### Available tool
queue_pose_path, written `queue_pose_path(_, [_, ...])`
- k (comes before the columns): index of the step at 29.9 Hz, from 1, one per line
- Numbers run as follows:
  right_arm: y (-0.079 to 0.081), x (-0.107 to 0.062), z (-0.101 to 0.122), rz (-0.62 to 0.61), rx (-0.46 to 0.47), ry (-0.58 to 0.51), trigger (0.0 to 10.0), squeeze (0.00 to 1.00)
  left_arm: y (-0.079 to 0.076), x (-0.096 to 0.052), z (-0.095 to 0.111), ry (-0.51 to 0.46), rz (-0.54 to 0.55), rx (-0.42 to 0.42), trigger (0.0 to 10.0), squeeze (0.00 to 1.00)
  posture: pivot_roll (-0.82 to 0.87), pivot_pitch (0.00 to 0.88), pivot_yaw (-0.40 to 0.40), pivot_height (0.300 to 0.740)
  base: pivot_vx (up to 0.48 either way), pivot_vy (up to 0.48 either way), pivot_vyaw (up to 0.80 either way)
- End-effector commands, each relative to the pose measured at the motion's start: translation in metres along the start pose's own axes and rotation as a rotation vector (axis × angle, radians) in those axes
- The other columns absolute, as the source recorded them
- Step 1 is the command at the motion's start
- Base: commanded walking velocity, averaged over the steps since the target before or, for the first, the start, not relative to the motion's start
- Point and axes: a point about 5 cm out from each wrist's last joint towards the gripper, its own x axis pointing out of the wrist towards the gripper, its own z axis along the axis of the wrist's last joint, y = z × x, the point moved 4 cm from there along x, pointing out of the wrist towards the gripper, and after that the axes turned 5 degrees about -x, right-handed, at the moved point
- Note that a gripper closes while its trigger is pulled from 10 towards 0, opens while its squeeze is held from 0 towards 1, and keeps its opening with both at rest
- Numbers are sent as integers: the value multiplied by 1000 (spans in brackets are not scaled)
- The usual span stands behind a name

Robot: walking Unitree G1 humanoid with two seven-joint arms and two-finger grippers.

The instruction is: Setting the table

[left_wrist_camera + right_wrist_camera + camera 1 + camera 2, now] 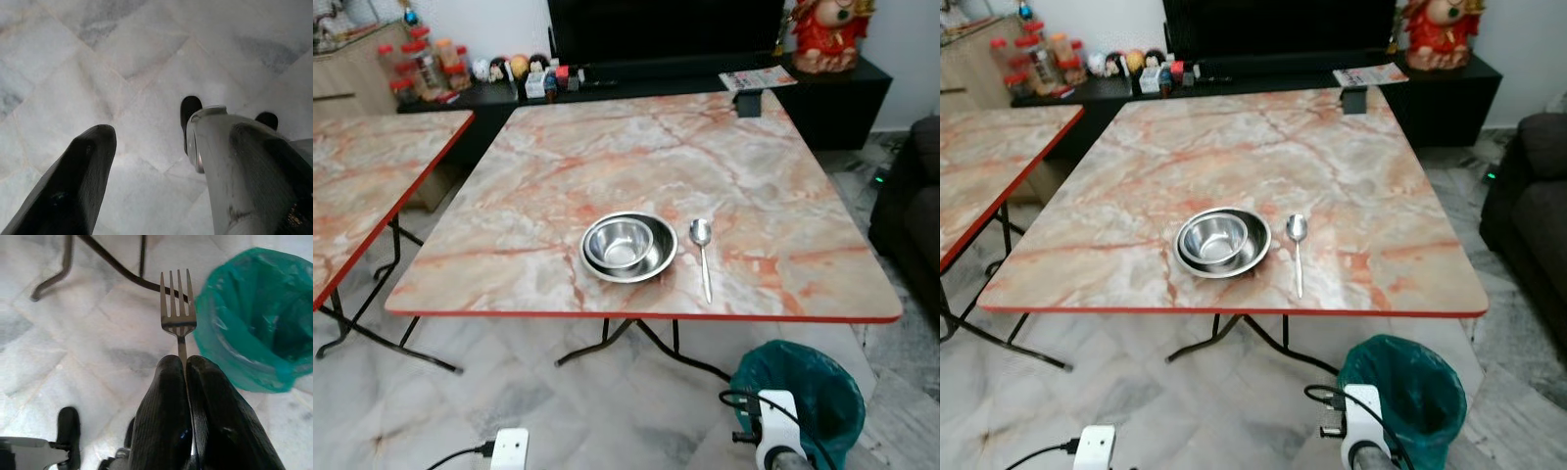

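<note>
Two nested steel bowls [628, 247] sit near the front edge of the marble-patterned table [558, 176], which has a red rim. A steel spoon [703, 255] lies just right of them, handle toward me. In the right wrist view my right gripper [185, 363] is shut on the handle of a steel fork [177, 308], tines pointing away, over the floor beside the bin. My right wrist [775, 426] hangs below the table's front edge. In the left wrist view my left gripper hangs over floor tiles, one black finger [73, 181] set well off to the side.
A teal-lined bin [803, 387] stands on the floor at the front right, by the table's black folding legs [646, 343]. A second marble table [372, 186] is at the left. A dark sofa [911, 215] is at the right and a black cabinet [636, 78] behind.
</note>
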Motion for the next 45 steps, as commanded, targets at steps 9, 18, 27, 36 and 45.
queue_pose_path(9, [-13, -8, 1, -80, 10, -114, 10000, 0, 6, 0, -1, 4, 8, 3, 10000, 0, -58, 42, 69, 740, 0, 0, 0])
queue_pose_path(18, [-38, -27, 23, -264, -198, -346, 10000, 0, 7, 0, 0, 2, 5, 13, 10000, 0, -78, 54, 75, 740, 0, 0, 0])
queue_pose_path(27, [-47, -74, 61, -354, -376, -655, 10000, 0, 7, -1, -2, 9, -5, 33, 10000, 0, -115, 76, 80, 740, 0, 0, 0])
queue_pose_path(36, [-46, -103, 55, -393, -521, -681, 10000, 0, 7, -1, -5, 18, -11, 44, 10000, 0, -134, 95, 78, 740, 0, 0, 0])
queue_pose_path(45, [-51, -112, 88, -497, -736, -752, 10000, 0, 4, -1, -7, 21, -17, 50, 10000, 0, -136, 93, 79, 740, 0, 0, 0])
